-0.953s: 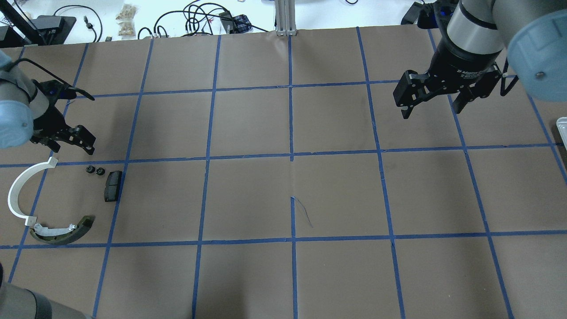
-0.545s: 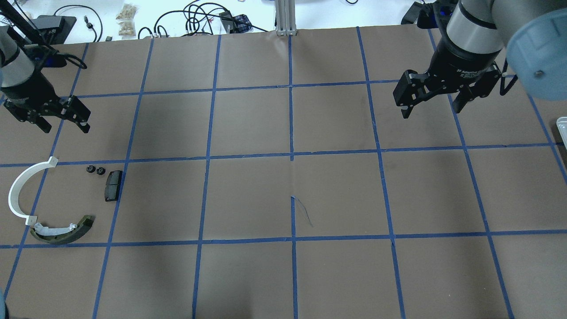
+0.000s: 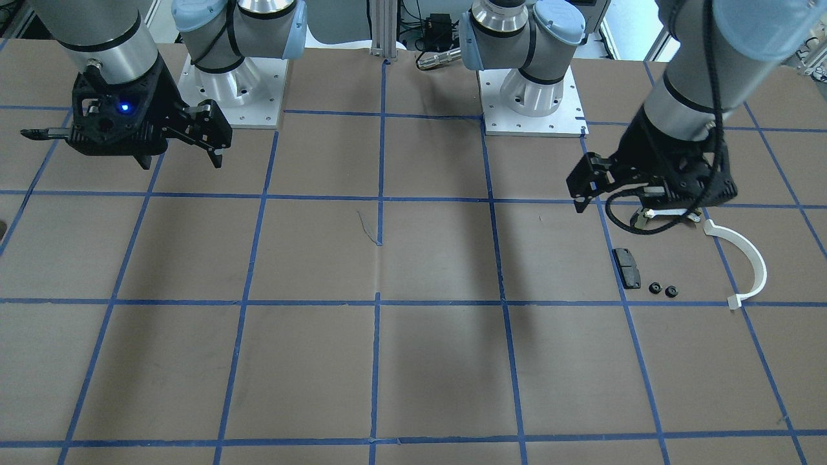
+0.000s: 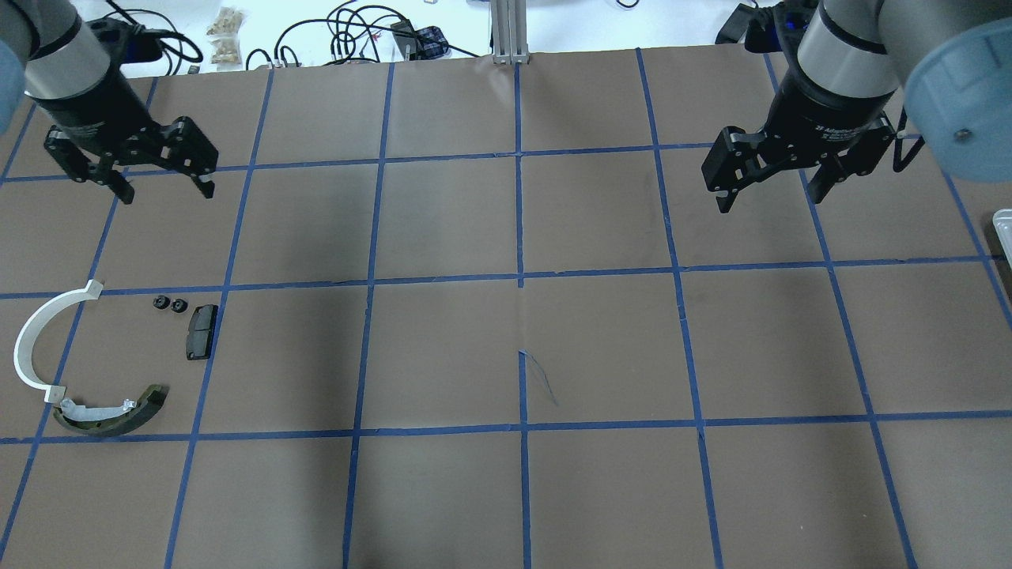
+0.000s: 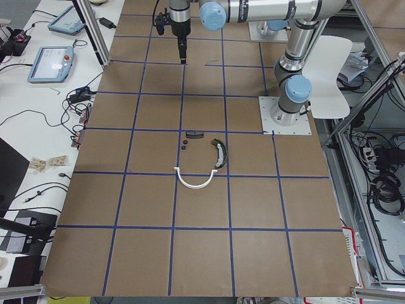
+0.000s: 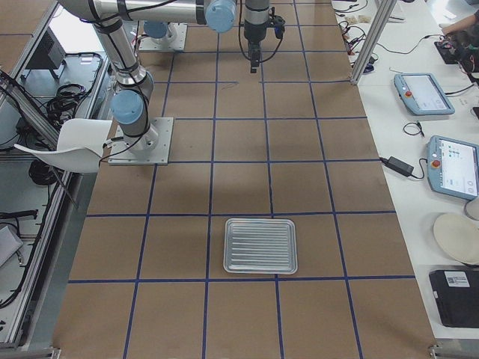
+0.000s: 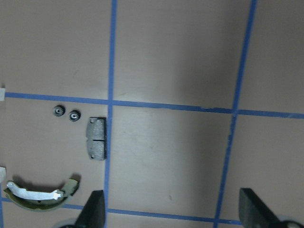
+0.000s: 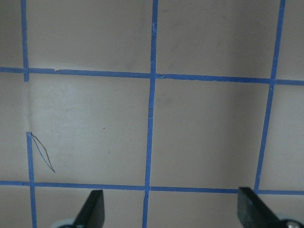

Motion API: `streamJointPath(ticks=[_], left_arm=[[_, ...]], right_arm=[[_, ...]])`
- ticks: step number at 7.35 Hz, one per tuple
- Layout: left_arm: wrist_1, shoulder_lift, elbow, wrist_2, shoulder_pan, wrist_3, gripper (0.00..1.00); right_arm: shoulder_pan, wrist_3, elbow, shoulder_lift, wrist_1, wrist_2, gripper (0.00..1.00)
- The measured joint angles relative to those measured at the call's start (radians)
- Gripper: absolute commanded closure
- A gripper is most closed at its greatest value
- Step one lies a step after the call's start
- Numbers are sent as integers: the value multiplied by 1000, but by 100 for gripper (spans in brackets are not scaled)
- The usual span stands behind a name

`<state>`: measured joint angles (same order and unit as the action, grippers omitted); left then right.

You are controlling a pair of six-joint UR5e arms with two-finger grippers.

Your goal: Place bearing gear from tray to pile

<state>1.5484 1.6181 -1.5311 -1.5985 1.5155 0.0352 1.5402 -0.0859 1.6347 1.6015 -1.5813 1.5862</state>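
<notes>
The fingers of the left gripper (image 4: 164,188) are being held wide apart and empty above the table (image 4: 443,356). Those of the right gripper (image 4: 771,197) are being held apart likewise. A bearing gear (image 4: 161,302) and a second bearing gear (image 4: 179,305) are lying just beside the black brake pad (image 4: 202,332) in the pile, well apart from the tray (image 6: 260,245).

The overhead camera sits high behind the robot, looking forward and down over the worktop (image 4: 443,348). The front camera faces it from the far side and looks steeply down, with the robot bases (image 3: 533,103) at its top. Two side cameras look along the worktop from high at either end; only the right-end one takes in the whole tray (image 6: 260,245). Each wrist camera looks straight down from close by. The left wrist view shares the black pad (image 7: 96,145) with the overhead view, and the right wrist view shares the thin curved mark (image 8: 42,153).
</notes>
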Motion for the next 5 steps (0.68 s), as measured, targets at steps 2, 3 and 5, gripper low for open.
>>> streamJointPath(ticks=[2,3,5], left_arm=[[-7,-42,-12,11,50,29,0],[-14,-51,-17,11,65,29,0],[-17,-56,-17,19,75,28,0]], right_arm=[[0,0,4,0,-1,0,0],[0,0,3,0,-2,0,0],[0,-1,1,-1,-2,0,0]])
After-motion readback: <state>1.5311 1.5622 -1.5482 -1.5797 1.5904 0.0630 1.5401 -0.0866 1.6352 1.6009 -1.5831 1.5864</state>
